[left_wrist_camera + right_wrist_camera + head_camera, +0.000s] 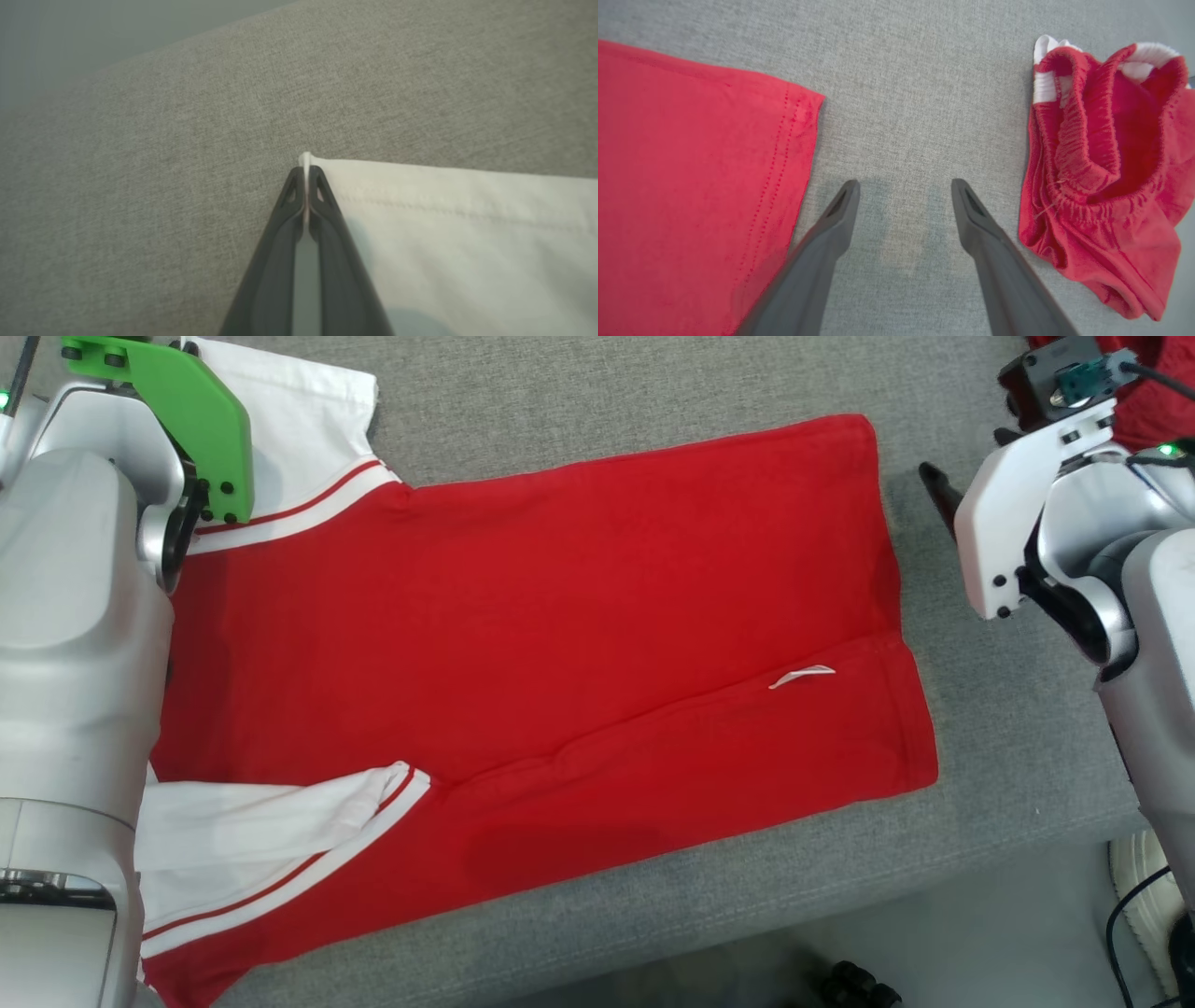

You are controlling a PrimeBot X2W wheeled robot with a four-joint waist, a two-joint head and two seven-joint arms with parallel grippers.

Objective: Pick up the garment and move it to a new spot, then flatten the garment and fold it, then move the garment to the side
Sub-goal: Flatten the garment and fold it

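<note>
The garment is a red shirt with white, red-striped sleeves, spread flat on a grey cushion. Its hem faces right. One sleeve lies folded onto the body at the lower left, the other reaches up at the far left. In the left wrist view my left gripper is shut on the corner of the white sleeve, with the cloth edge pinched between the tips. My right gripper is open over bare cushion just right of the shirt's hem, holding nothing. One of its dark fingers shows in the head view.
A crumpled pair of red shorts with a white trim lies right of my right gripper, at the top right corner of the head view. The cushion's front edge runs below the shirt, with floor, a cable and a white object beyond.
</note>
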